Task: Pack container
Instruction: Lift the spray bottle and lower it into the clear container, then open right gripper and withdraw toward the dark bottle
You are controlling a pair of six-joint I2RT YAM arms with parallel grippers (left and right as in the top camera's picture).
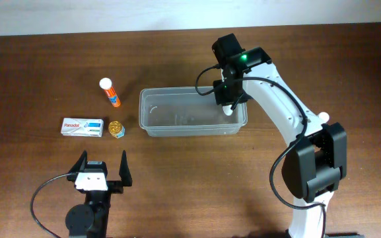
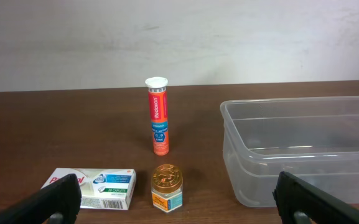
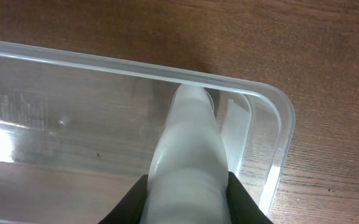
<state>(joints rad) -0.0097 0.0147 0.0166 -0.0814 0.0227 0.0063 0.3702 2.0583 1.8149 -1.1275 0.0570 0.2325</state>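
clear plastic container lies on the surface, long axis left-right. right fingers grip a white bottle just inside its right end; left fingers gape empty, nearer the tube, jar and box.

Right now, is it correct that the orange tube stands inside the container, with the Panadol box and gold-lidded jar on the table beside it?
Not quite: the orange tube stands upright on the table, outside the container, as the left wrist view shows. The Panadol box and gold-lidded jar are indeed on the table beside it.
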